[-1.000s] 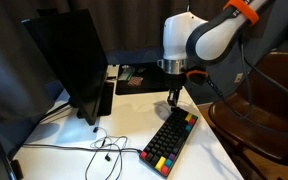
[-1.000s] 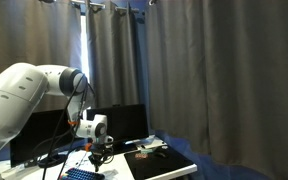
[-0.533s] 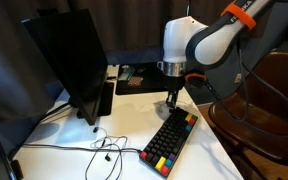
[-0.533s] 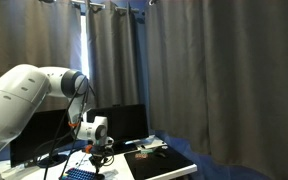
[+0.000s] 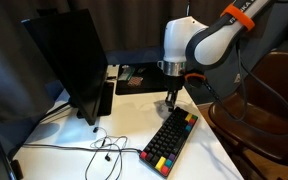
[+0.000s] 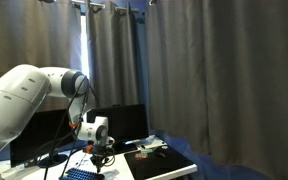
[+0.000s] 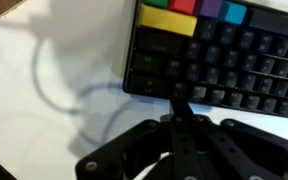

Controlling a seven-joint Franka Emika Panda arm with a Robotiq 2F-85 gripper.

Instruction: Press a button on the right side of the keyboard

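In the wrist view the gripper point(image 7: 181, 108) is pointing up from the six o'clock edge, its fingers point(image 7: 180, 95) pressed together into one narrow tip with nothing between them. That tip is sitting over the nearest row of dark keys on the keyboard point(image 7: 234, 65), which is filling the frame from twelve to three o'clock; the picture is too soft to show whether the tip is actually touching a key. Red, yellow, purple and blue keys are lining the keyboard's end at twelve o'clock. The white table point(image 7: 44, 70) is spreading out toward nine o'clock.

In an exterior view the loose cables point(image 5: 104, 150) are lying nearest the camera, at about nine o'clock of the keyboard point(image 5: 171, 140), which is lying diagonally on the table point(image 5: 134, 120). The gripper point(image 5: 172, 99) is hanging above the keyboard's far end, at its twelve o'clock. The monitor point(image 5: 69, 65) is standing at ten o'clock, well apart from it, and the black mat point(image 5: 139, 80) is lying behind at twelve o'clock. In an exterior view the curtains point(image 6: 204, 70) are hanging farthest back
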